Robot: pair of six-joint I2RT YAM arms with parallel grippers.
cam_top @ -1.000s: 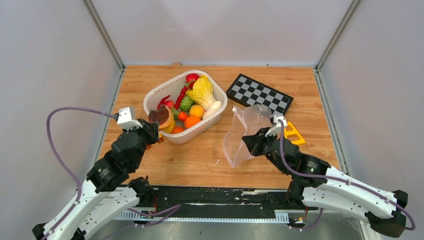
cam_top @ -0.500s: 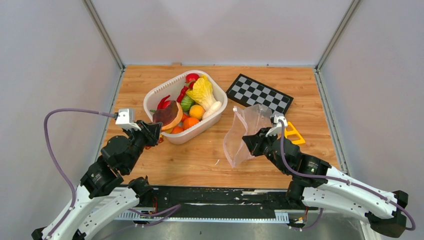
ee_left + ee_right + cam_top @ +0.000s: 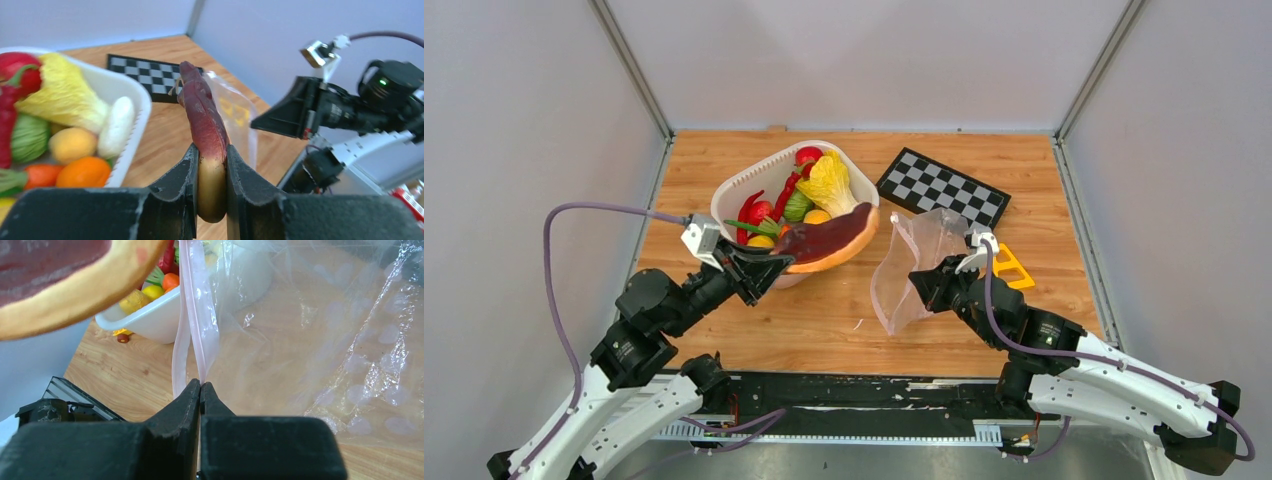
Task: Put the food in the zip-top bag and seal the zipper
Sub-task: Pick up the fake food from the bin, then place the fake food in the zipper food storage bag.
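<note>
Top external view: white plastic basket (image 3: 727,193) holds assorted toy produce (image 3: 829,183). Left hand (image 3: 761,270) grips long tan, dark-red-topped bun (image 3: 832,242) above it. Right hand (image 3: 923,284) clamps pink zipper strip (image 3: 199,315) of clear dotted bag (image 3: 927,248).

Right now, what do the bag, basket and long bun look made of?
The zip-top bag looks like thin clear plastic film: see-through, crinkled, shiny, with pale dots. The basket seems rigid white plastic: opaque, with a smooth rim. The bun looks like moulded toy plastic or foam, tan with a slightly glossy dark-red top; I can't tell which.
</note>
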